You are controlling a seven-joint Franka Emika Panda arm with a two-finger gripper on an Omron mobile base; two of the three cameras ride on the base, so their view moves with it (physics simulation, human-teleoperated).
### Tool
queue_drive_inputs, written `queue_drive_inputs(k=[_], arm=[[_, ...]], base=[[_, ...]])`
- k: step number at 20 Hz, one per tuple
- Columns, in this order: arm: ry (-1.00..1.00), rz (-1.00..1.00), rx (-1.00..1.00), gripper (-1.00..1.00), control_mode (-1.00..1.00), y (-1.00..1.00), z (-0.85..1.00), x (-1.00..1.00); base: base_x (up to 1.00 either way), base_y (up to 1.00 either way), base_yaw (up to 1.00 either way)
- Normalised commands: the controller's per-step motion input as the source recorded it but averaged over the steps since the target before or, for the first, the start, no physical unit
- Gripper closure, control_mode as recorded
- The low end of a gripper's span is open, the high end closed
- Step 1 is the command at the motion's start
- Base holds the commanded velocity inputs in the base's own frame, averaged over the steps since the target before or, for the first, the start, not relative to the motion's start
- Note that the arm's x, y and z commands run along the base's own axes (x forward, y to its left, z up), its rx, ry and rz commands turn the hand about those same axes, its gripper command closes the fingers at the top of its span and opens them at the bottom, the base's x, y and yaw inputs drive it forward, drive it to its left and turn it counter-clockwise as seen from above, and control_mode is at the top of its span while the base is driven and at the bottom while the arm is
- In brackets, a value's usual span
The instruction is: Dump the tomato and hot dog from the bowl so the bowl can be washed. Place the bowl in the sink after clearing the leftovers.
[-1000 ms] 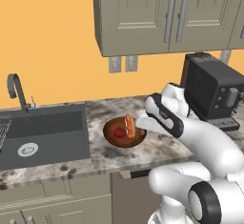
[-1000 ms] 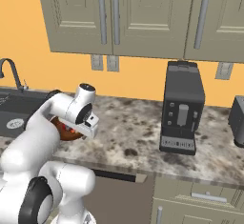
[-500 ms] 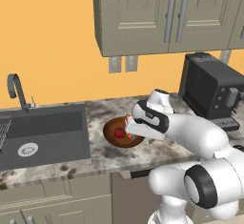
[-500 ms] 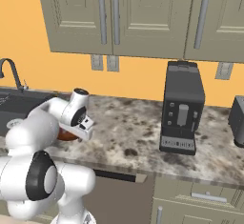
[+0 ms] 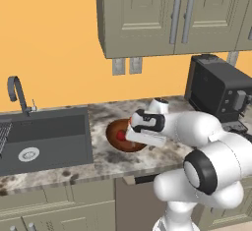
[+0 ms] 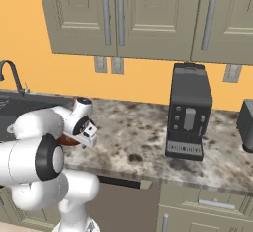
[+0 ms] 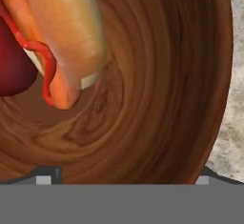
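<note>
Gripper (image 5: 129,135) down at the bowl (image 5: 118,139) on the granite counter (image 5: 103,158) just right of the sink (image 5: 44,136), tomato (image 7: 14,66) and hot dog (image 7: 62,42) inside, fingers straddling the rim, closure unclear, coffee machine (image 6: 189,110) well right.

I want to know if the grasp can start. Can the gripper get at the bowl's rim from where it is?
Probably yes. The gripper hangs right over the bowl; in the hand view its wooden wall spreads before the fingertips, and the hot dog and tomato lie farther in.
</note>
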Motion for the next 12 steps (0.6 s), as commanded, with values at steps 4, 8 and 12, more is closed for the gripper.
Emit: queue_drive_inputs(k=[4, 8, 12], arm=[[-0.01, 0.0, 0.0, 1.0, -1.0, 0.03, -0.31, 0.05], [0.0, 0.0, 0.0, 1.0, -1.0, 0.0, -0.01, 0.0], [-0.02, 0.0, 0.0, 1.0, -1.0, 0.0, 0.0, -0.03]], base=[[0.0, 0.0, 0.0], [0.0, 0.0, 0.0], [0.0, 0.0, 0.0]])
